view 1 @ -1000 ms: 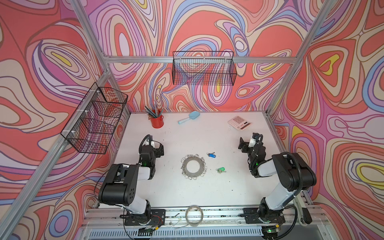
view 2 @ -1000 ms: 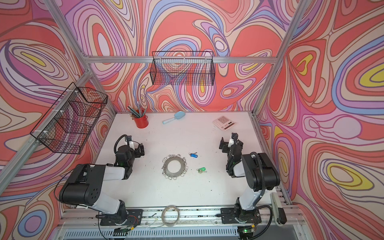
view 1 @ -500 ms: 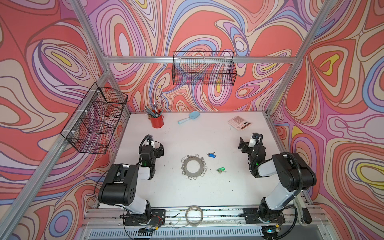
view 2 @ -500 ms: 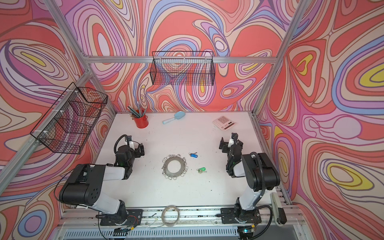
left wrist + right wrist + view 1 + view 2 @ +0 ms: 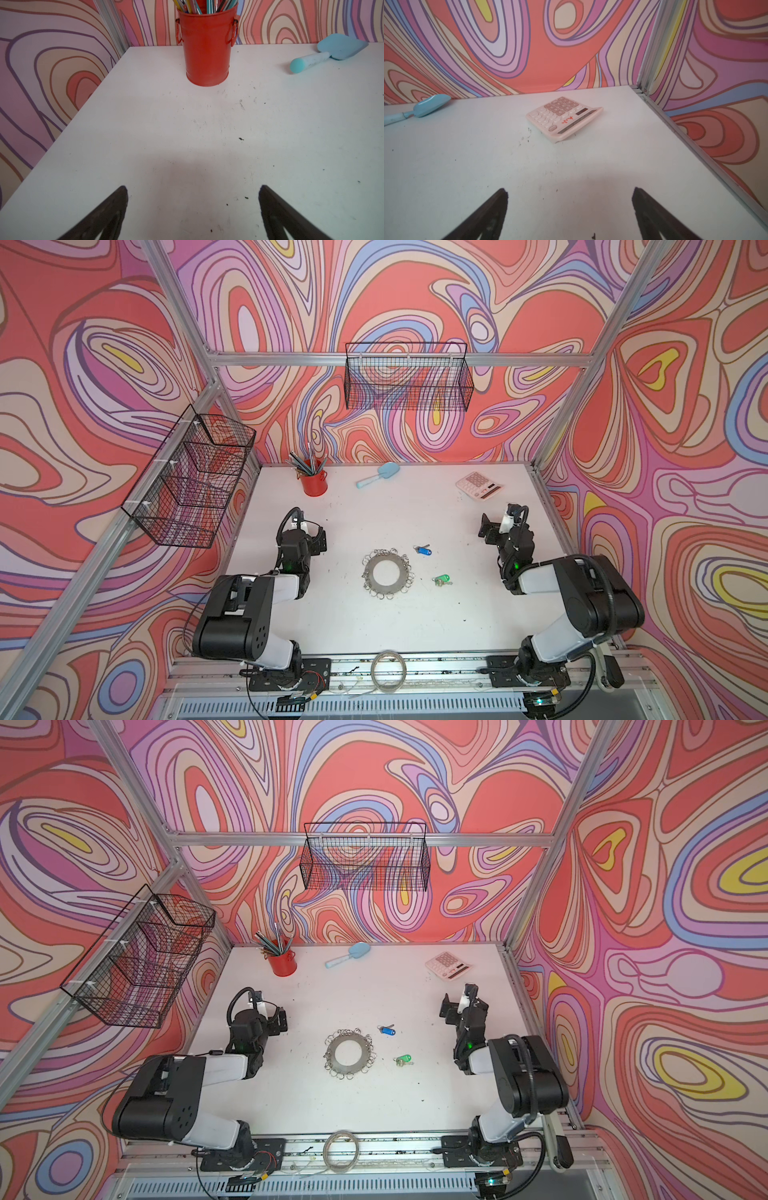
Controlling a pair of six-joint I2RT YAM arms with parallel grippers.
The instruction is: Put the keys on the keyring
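The keyring (image 5: 368, 573) (image 5: 331, 1052), a flat grey disc fringed with small wire rings, lies mid-table in both top views. To its right lie the keys. The blue-tagged key (image 5: 424, 549) (image 5: 387, 1029) is farther back. The green-tagged key (image 5: 441, 578) (image 5: 403, 1058) is nearer the front. My left gripper (image 5: 306, 533) (image 5: 192, 188) hovers open and empty at the left of the table, facing the back wall. My right gripper (image 5: 500, 526) (image 5: 569, 189) stands open and empty at the right. Neither wrist view shows the keys or the keyring.
A red cup of pencils (image 5: 313, 483) (image 5: 207, 52) stands back left, a blue scoop (image 5: 376, 475) back centre, a pink calculator (image 5: 478, 486) (image 5: 564, 118) back right. A plain silvery hoop (image 5: 388, 670) lies on the front rail. Wire baskets (image 5: 407, 383) hang on the walls.
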